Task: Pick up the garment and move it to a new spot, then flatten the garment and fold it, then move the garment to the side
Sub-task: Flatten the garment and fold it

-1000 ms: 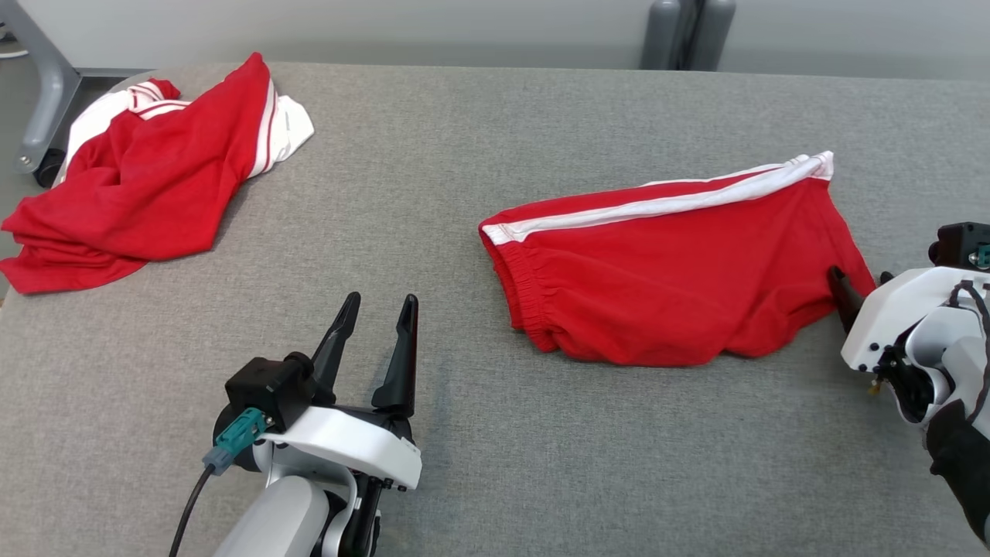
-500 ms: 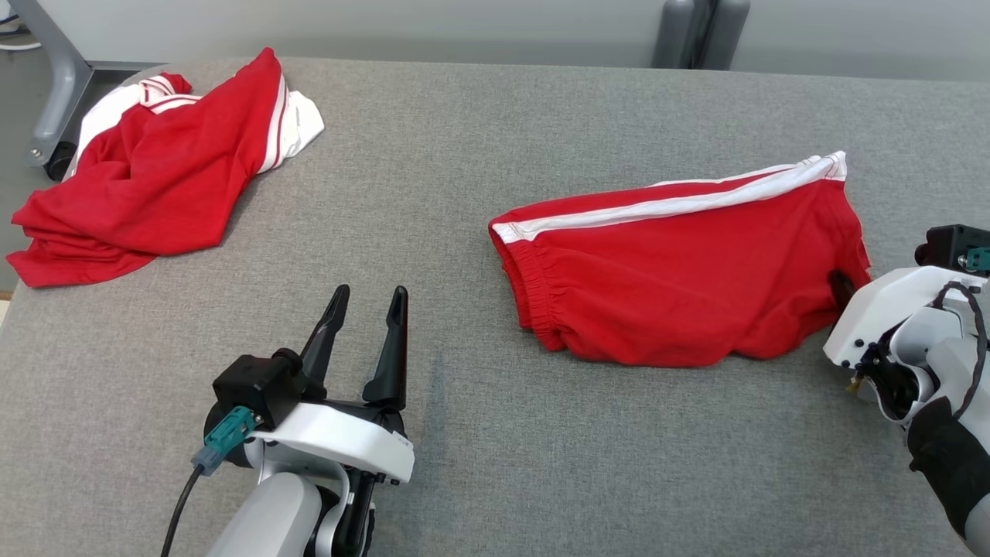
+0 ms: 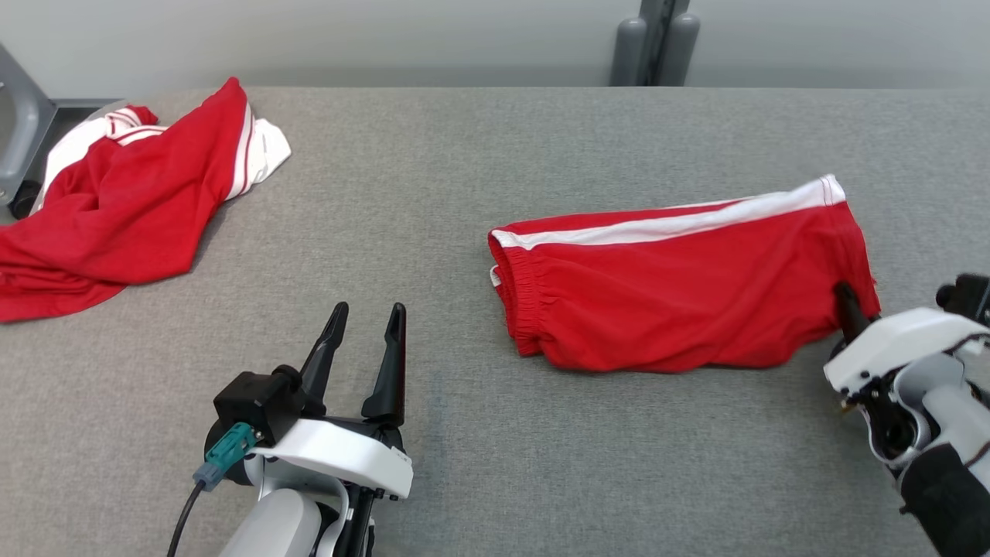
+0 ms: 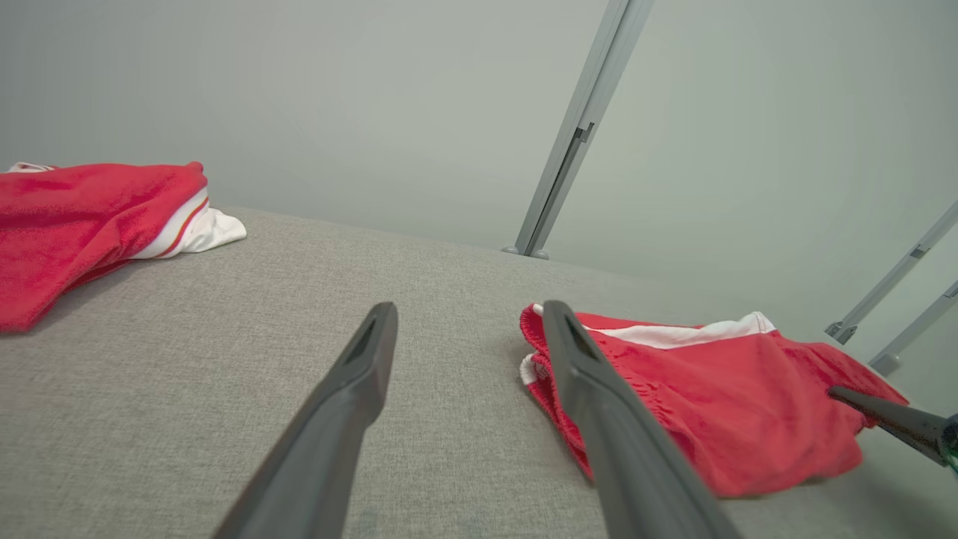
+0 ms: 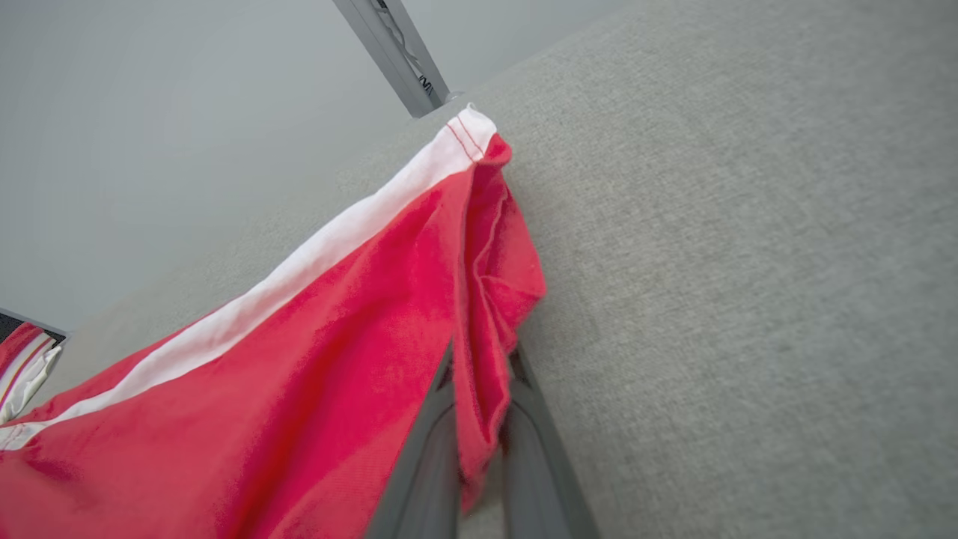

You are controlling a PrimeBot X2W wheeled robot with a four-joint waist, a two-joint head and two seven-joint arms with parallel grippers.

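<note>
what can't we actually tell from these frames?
Right gripper fingertips: right wrist view, covered by the red shorts' pinched hem.
Shorts' underside and fold layers: head view, top layer hides them.
Crumpled red garment: head view, cut by left edge; type unclear.

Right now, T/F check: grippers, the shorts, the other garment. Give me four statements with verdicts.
1. The right gripper is shut on an edge fold of the red shorts. True.
2. The left gripper grips the shorts' waistband. False: it is open, holds nothing, and sits over the bare table, apart from the shorts.
3. The white stripe runs along the shorts' far edge, away from the robot. True.
4. The second garment lies folded flat at the table's right. False: it is crumpled at the far left corner.
</note>
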